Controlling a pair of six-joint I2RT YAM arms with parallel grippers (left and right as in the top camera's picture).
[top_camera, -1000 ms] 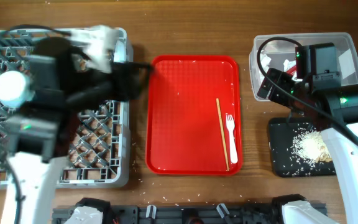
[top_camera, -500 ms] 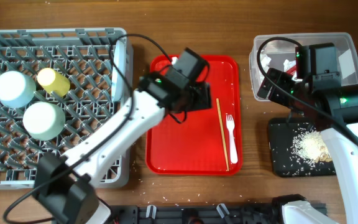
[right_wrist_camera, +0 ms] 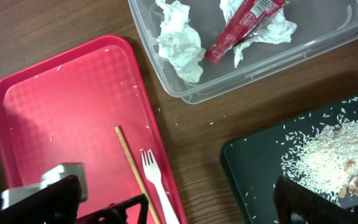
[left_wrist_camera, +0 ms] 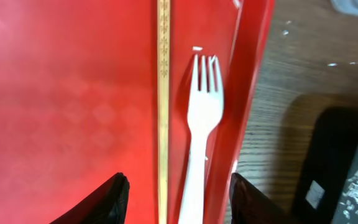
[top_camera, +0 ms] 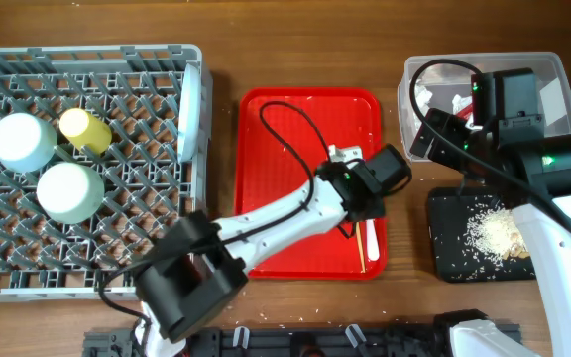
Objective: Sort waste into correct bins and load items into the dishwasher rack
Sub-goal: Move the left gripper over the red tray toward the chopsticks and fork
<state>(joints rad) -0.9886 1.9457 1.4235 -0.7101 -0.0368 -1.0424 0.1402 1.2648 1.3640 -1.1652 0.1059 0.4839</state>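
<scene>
White plastic fork (left_wrist_camera: 201, 143) beside thin wooden chopstick (left_wrist_camera: 163, 93); left gripper (left_wrist_camera: 179, 196) spread, right gripper (right_wrist_camera: 173, 205) spread

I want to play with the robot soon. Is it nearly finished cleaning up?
Nearly. Done: two bowls, the yellow cup and the plate sit in the rack; tissue and the red wrapper lie in the clear tub; rice is on the black tray. In hand: the left gripper hovers open over the fork and chopstick on the red tray. Left: those two go in the rack.
</scene>
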